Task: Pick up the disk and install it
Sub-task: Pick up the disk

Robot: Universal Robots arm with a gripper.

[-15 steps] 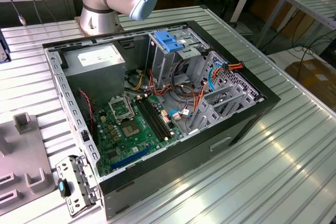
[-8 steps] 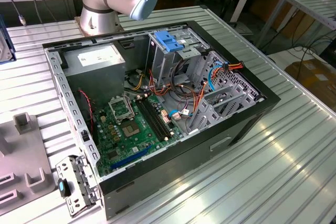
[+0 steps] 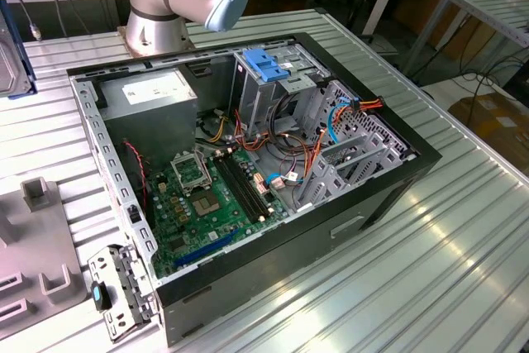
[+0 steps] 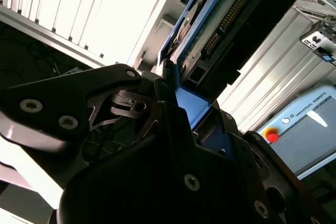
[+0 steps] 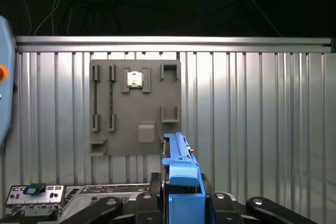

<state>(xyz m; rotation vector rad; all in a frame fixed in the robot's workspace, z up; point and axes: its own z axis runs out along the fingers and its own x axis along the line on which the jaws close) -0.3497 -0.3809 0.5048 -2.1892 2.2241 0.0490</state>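
Observation:
The disk (image 4: 226, 19) is a dark slab with a green circuit board and bright blue side rails. In both wrist views it is clamped between my gripper's black fingers. My gripper (image 4: 191, 103) is shut on the blue rail at one end of the disk. In the first wrist view the blue rail (image 5: 181, 174) stands upright in my gripper (image 5: 181, 195), lifted above the ribbed metal table. In the exterior view the disk (image 3: 11, 47) hangs at the far left edge, well away from the open computer case (image 3: 397, 179).
Inside the case are a green motherboard (image 3: 207, 204), a tall grey drive cage with a light-blue latch (image 3: 266, 65) and loose cables. A grey fixture plate (image 5: 134, 108) lies on the table below the disk. The arm's base (image 3: 157, 14) stands behind the case.

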